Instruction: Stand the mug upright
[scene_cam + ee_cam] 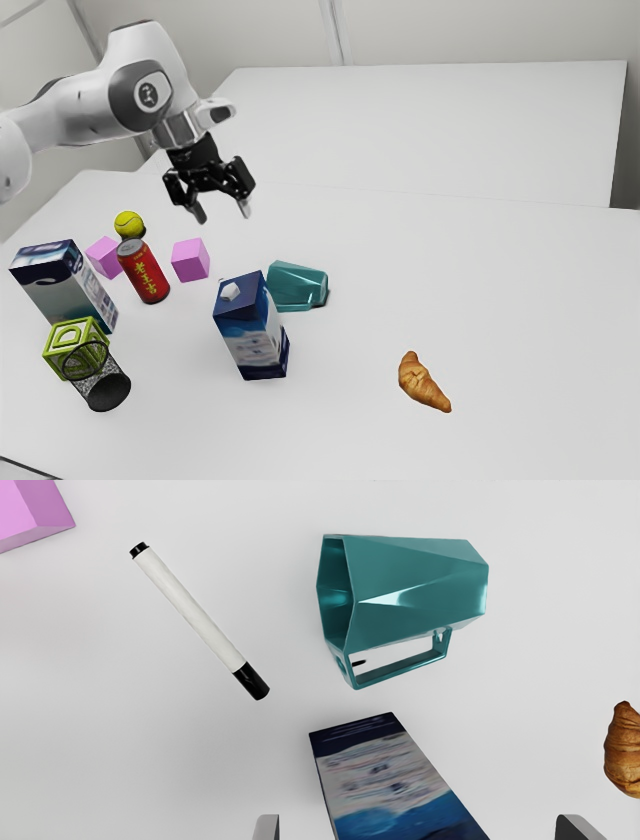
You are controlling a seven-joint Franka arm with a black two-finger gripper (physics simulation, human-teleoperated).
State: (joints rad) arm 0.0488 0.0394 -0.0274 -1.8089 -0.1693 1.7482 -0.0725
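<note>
Teal faceted mug: on its side on the white tabletop, well in from the far edge; open mouth faces the white black-capped marker.
Handle: thin angular loop, on the side toward the tall blue-and-white carton, near it, not touching.
End effector: open, empty, above the tabletop.
Mug feel: looks rigid and glossy; likely modest weight, slippery, chips if ceramic.
Mug hold: body across opposite flats, pads square to them; the taper toward the base could squeeze it out.
Handle hold: second choice, body would probably pivot.
Carton clearance: tight on handle side, tall enough to get knocked.
</note>
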